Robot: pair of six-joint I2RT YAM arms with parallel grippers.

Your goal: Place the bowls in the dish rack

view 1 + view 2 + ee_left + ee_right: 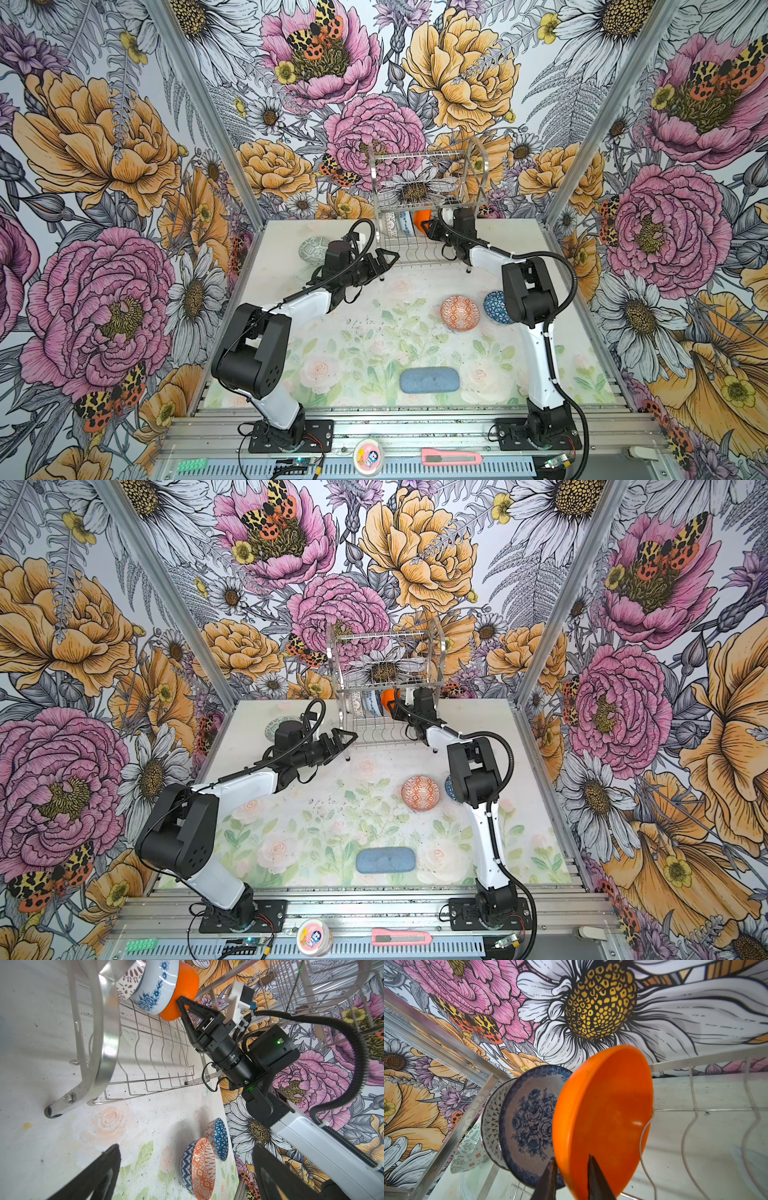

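Note:
The dish rack (478,166) (436,646) stands at the back. In its lower tier three bowls stand on edge: black-and-white lattice (390,224), blue floral (529,1118) and plain orange (422,216) (608,1105). My right gripper (424,226) (571,1158) straddles the orange bowl's rim, jaws slightly parted, one finger inside and one outside. My left gripper (388,259) (186,1148) hovers wide open and empty by the rack's front left leg. On the table lie the grey-green bowl (313,249), the orange-white geometric bowl (460,313) (202,1167) and the dark-blue triangle bowl (494,305), partly hidden by my right arm.
A flat blue-grey pad (430,379) lies near the table's front. On the front rail sit a pink cutter (451,457) and a round pink-lidded container (368,455). The rack's upper tier (415,160) hangs above the bowls. Patterned walls close in three sides.

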